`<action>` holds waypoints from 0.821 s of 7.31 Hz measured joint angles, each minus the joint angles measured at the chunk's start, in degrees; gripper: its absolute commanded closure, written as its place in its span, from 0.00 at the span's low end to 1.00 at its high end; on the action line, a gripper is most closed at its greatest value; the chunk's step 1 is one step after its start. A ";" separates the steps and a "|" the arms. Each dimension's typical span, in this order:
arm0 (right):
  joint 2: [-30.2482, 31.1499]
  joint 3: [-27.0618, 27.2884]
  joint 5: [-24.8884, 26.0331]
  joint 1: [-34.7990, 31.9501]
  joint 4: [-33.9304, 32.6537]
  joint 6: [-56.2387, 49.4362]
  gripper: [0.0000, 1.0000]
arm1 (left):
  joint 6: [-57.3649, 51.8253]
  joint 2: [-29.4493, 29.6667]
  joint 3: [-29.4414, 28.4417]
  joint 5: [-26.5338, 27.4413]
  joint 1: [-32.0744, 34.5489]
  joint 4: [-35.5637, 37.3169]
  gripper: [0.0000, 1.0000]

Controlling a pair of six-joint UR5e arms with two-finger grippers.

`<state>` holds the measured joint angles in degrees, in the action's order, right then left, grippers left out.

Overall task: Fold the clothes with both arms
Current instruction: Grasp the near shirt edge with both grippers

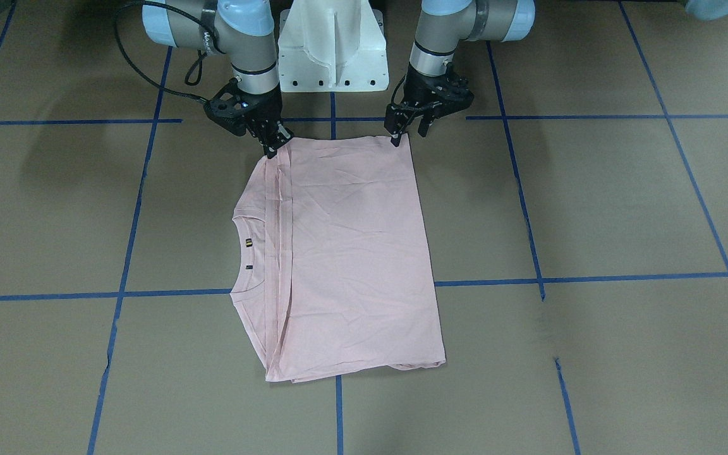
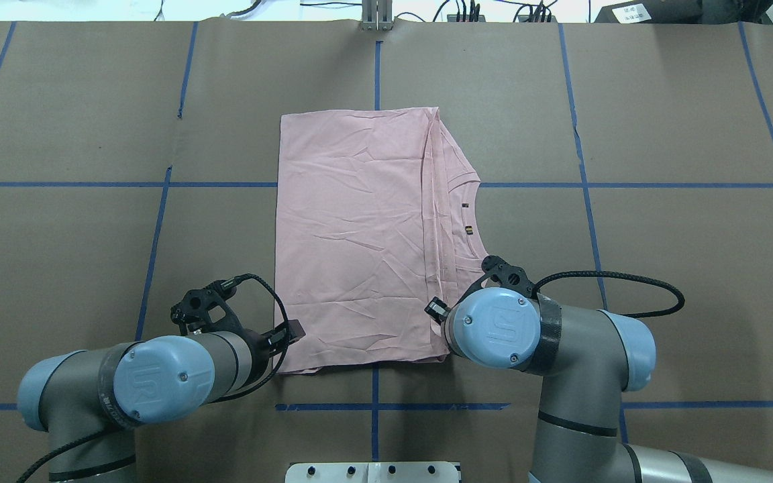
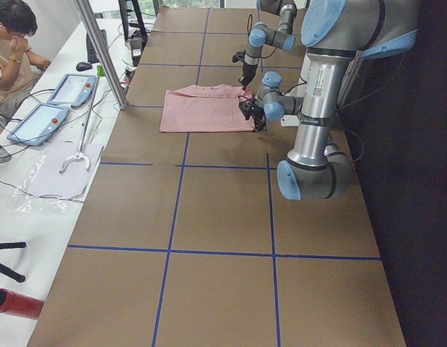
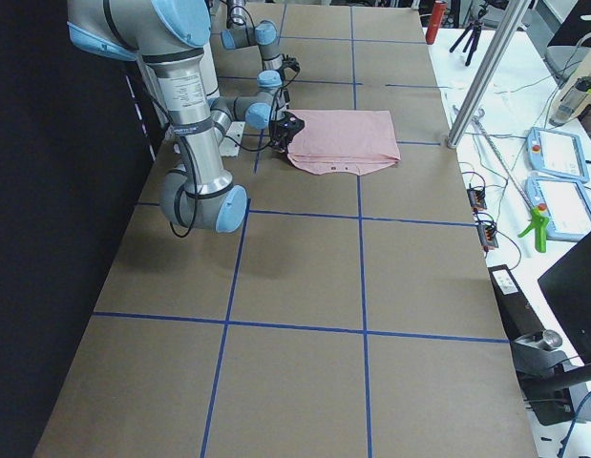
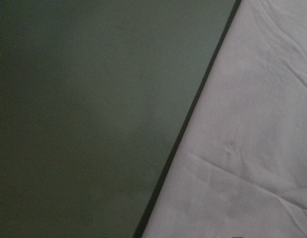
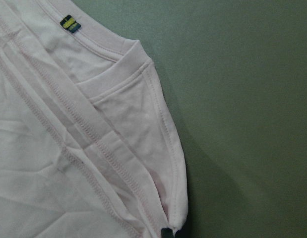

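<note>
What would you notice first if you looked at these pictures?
A pale pink T-shirt, folded into a rectangle, lies in the middle of the brown table. The left gripper and the right gripper are down at its two corners nearest the robot.

The raised letters "UR" can be read on a light blue cap (image 2: pixel 153 380) of the left arm (image 2: pixel 229 354) and on a matching cap (image 2: pixel 497 324) of the right arm (image 2: pixel 584 339). A small striped tag (image 6: pixel 70 23) at the collar of the T-shirt (image 6: pixel 39 163) bears marks too small to read.
</note>
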<state>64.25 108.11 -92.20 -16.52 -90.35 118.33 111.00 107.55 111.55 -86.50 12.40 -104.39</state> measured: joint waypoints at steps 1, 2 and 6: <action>0.00 0.00 0.00 0.00 0.00 -0.02 1.00 | -0.01 0.13 -0.06 -0.06 -0.13 0.04 0.26; 0.00 0.00 0.00 -0.01 0.00 -0.02 1.00 | -0.07 0.20 -0.19 -0.14 -0.37 0.04 0.28; 0.06 -0.08 -0.03 -0.01 0.00 -0.03 1.00 | -0.15 0.33 -1.33 -0.25 -1.98 -0.02 0.73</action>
<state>64.31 108.03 -92.23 -16.52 -90.35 118.30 110.85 107.88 110.23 -86.75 10.42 -104.41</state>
